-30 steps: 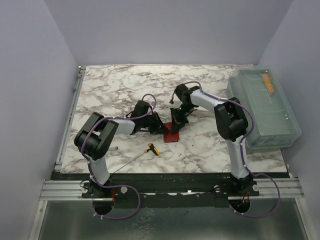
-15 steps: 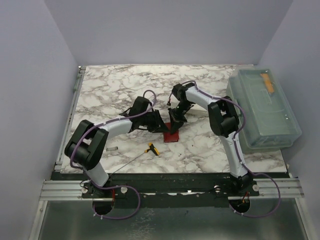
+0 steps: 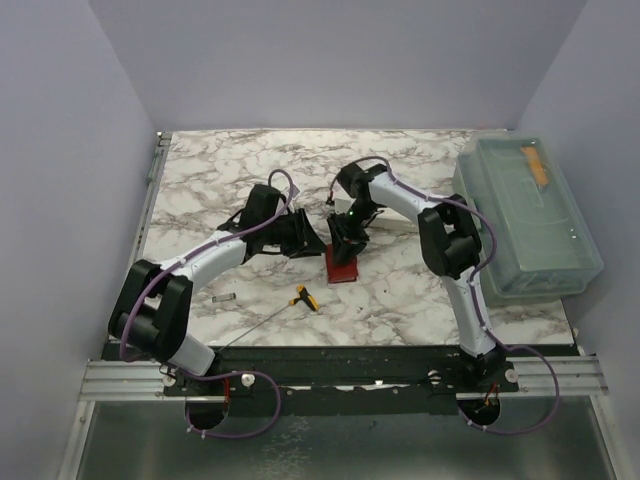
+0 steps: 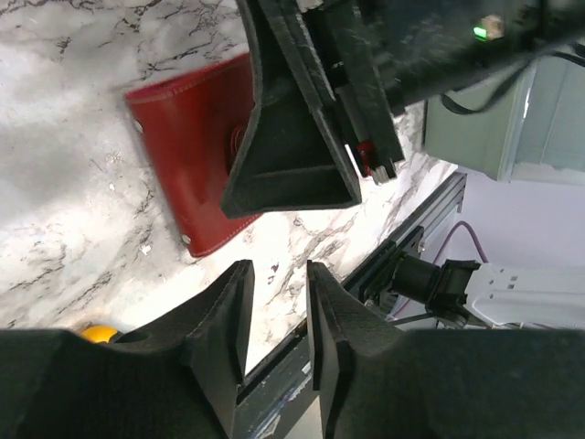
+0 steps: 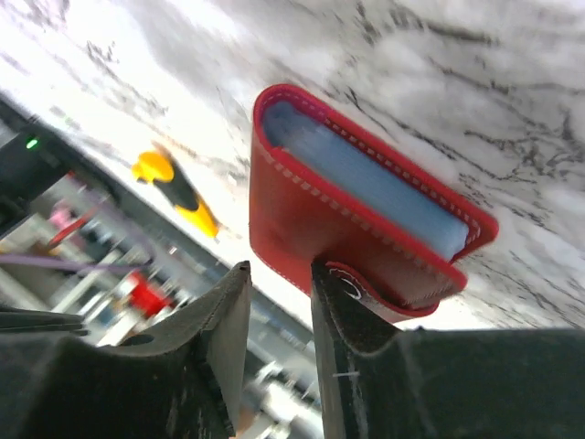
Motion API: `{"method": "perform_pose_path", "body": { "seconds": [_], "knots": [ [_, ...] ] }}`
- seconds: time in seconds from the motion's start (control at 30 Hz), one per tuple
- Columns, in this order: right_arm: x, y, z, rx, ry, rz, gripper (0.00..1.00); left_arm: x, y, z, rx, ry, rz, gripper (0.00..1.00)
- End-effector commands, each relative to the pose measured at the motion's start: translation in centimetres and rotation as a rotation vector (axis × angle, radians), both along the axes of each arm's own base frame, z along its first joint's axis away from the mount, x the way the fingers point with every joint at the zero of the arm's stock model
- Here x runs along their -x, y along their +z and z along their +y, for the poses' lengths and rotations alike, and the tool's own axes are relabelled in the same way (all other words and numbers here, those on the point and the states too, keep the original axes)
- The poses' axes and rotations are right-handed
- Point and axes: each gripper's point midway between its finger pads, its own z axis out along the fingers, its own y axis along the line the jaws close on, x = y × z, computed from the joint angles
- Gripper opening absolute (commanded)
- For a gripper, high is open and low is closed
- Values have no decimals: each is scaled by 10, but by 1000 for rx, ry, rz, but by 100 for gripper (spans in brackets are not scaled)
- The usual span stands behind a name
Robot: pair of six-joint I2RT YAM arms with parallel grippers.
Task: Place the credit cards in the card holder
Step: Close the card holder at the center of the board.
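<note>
The card holder (image 3: 342, 269) is a small red wallet on the marble table, nearly folded shut. In the right wrist view (image 5: 315, 215) its blue-grey lining shows along the top, and its snap tab (image 5: 352, 285) rests against my right finger. My right gripper (image 3: 345, 240) (image 5: 277, 306) hangs just over the wallet's far edge, jaws slightly apart with nothing between them. My left gripper (image 3: 305, 240) (image 4: 277, 306) is a little to the wallet's left, slightly open and empty. The wallet also shows in the left wrist view (image 4: 187, 155). No tan-gold or pale blue card shows on its own.
A yellow-handled thin metal tool (image 3: 305, 297) (image 5: 178, 187) lies in front of the wallet. A white tray (image 3: 403, 224) sits behind the right arm. A large clear lidded bin (image 3: 525, 215) stands at the right edge. A small silver-grey item (image 3: 224, 297) lies near the left arm.
My left arm has swung to the left and its gripper has drawn back a little from the wallet. My right gripper has barely shifted over the wallet. The wallet stays in place.
</note>
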Motion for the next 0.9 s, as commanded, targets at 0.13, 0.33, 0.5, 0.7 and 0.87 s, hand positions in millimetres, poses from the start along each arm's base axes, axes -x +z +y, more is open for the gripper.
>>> {"method": "perform_pose_path", "body": {
  "seconds": [0.13, 0.33, 0.5, 0.7, 0.87],
  "knots": [
    [-55, 39, -4, 121, -86, -453, 46, -6, -21, 1, -33, 30, 54, 53],
    [-46, 55, -24, 171, -167, -528, 51, -14, -25, 2, -10, 62, 67, 54],
    [-60, 53, -39, 254, -275, -616, 48, -26, -18, -17, 90, 44, 98, 38],
    [-68, 45, -37, 361, -324, -705, 40, -48, -28, -27, 91, 72, 113, 26],
    [-71, 33, -33, 409, -282, -749, 32, -62, -49, -37, 78, 62, 165, 12]
  ]
}}
